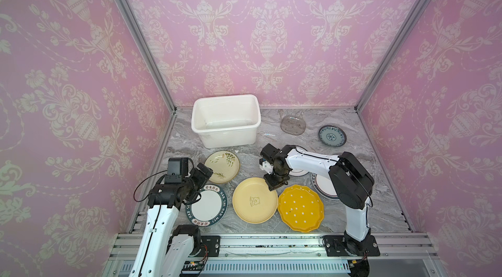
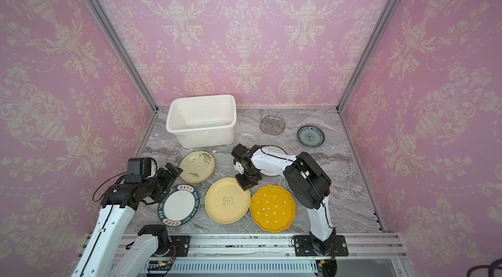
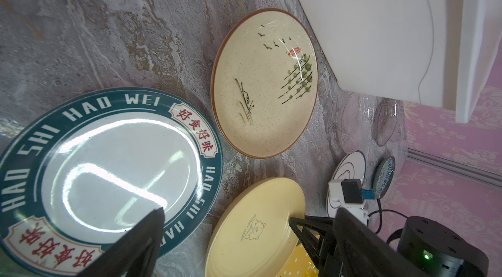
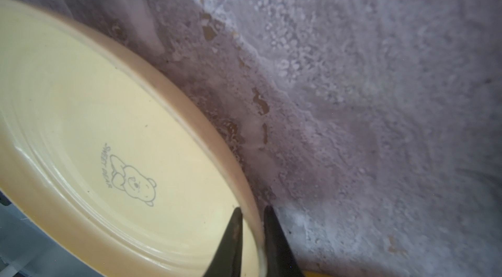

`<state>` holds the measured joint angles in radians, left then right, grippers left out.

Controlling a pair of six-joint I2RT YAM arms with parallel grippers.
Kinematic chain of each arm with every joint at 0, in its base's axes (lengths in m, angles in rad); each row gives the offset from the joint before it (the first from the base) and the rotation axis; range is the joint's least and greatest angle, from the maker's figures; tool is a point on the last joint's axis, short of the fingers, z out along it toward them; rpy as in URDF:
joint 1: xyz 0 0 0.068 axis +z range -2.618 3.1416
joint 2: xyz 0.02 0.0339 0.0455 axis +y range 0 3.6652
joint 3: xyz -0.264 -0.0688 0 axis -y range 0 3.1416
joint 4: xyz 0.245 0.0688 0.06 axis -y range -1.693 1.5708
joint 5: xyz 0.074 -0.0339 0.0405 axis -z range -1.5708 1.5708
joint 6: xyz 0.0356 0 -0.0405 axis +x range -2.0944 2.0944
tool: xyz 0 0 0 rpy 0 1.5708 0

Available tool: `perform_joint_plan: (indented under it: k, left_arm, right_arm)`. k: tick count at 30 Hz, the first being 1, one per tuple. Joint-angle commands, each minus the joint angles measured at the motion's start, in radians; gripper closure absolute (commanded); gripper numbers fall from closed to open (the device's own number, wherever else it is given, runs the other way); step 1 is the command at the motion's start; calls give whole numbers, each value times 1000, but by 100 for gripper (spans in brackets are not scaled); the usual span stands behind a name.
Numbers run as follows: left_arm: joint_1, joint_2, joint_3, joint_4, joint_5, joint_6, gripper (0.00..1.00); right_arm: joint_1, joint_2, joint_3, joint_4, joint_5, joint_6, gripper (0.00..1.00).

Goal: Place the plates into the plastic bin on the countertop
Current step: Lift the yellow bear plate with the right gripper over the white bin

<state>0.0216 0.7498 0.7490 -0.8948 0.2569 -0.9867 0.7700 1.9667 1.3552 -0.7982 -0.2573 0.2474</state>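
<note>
right gripper (image 4: pixel 251 211): points down at the countertop (image 1: pixel 248 157). its two fingers stand close together with the rim of the pale yellow plate (image 1: pixel 254 199) between them, one finger inside the dish and one outside, so it pinches this rim.
grip place: the far right part of the rim, on the side toward the yellow dotted plate (image 1: pixel 300 207).
pale yellow plate: lies face up in the front middle of the countertop, between the lettered plate (image 1: pixel 207 205) and the yellow dotted plate. it is round, so it has no long axis. the small bear drawing has its head toward the yellow dotted plate. if the pinched edge is lifted, i cannot tell.
left gripper (image 3: pixel 225 214): fingers spread wide and holding nothing. it hangs over the place where the lettered plate and the cream plate (image 1: pixel 221 167) come near each other.
plastic bin (image 1: pixel 228 137): stands at the back left of the countertop with its mouth up. its long axis runs left to right along the back wall.
other plates: clear glass plate (image 1: pixel 267 135) just beside the bin. smoky glass plate (image 1: pixel 292 125) and blue-patterned plate (image 1: pixel 332 135) at the back right. white plate (image 3: pixel 351 165) and dark-rimmed white plate (image 1: pixel 323 186) partly hidden under the right arm.
</note>
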Motion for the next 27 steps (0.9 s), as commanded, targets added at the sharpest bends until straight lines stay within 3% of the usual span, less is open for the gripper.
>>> perform_joint_plan:
  k: [1,4,15,22,27]
  left_arm:
    - [-9,1,-10,1,18,-20,1]
    - [-11,5,-6,5,29,-10,1]
    - [-41,32,126,-40,10,64,9]
    - [-43,4,311,-112,-209,64,9]
    - [-43,-19,389,-112,-350,42,9]
  right_arm:
    - [1,-18,-29,-1,12,-11,94]
    - [-1,-52,-30,-7,18,-13,100]
    - [-31,-229,173,-191,54,-24,100]
    - [-83,-235,472,-326,125,96,100]
    - [-102,-163,667,-306,126,240,100]
